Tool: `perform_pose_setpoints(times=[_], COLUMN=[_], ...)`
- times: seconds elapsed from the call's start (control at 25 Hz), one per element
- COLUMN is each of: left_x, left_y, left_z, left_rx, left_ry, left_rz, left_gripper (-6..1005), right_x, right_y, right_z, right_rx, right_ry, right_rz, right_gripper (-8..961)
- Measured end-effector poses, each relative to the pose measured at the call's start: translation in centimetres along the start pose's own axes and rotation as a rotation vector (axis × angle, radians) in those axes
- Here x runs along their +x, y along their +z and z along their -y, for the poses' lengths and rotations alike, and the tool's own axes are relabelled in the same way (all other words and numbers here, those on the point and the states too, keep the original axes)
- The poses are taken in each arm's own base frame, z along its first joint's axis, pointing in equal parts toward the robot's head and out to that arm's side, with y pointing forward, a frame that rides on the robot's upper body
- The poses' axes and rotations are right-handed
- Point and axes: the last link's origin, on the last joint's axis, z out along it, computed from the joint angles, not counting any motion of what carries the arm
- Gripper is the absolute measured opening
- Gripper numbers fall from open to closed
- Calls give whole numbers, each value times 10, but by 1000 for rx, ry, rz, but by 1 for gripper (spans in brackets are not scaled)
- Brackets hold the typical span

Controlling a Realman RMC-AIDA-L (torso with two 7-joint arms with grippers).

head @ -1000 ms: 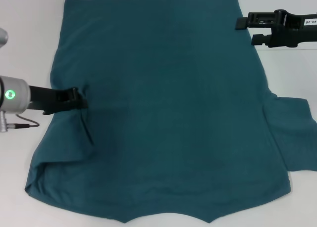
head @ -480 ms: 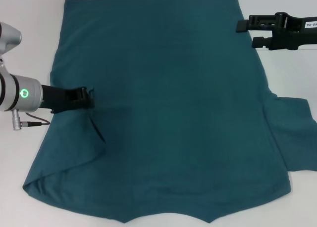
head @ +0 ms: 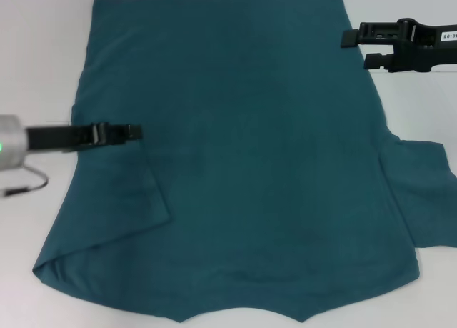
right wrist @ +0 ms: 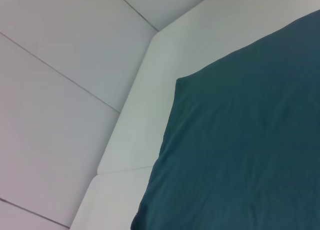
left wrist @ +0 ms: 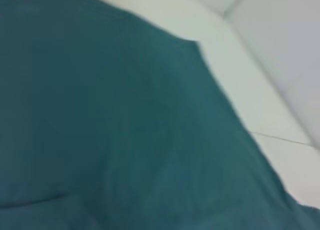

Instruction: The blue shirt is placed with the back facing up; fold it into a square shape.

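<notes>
One blue shirt [head: 243, 164] flat | left gripper [head: 134, 132] fingers slightly apart | right gripper [head: 355, 47] fingers spread

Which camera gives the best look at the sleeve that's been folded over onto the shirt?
The head view: the folded-in sleeve lies whole on the blue shirt, below the left end effector. The two wrist views show only plain fabric and a shirt edge.
</notes>
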Motion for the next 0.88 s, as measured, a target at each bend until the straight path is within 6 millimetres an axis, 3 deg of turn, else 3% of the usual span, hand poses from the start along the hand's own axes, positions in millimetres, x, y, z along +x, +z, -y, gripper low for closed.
perform_pose_setpoints(times=[0.28,0.44,0.56,0.72,0.88], left_x=[-50,-74,-78,-75,-74], left_y=[-43,-49,-47,-46,-44], left_z=[-7,-8,-6,-3,1], left_rx=[-263,-291,-283,-268,-265], left_ry=[333,455,415,341,283], left_rz=[-72,-136,-150,-176,-219], left_gripper=[377,672,843,878,905], right_x=[0,1,4,14,26], right_y=[-3,-6,-15,-33,-72], right_z=[3,6,12,13,24], right_rx=[10,23,32,28,12], right_ry=[-57,-70,-71,-106,-64], right_rz=[5,8,0,-58,-49], right_gripper=[912,912,912,912,912])
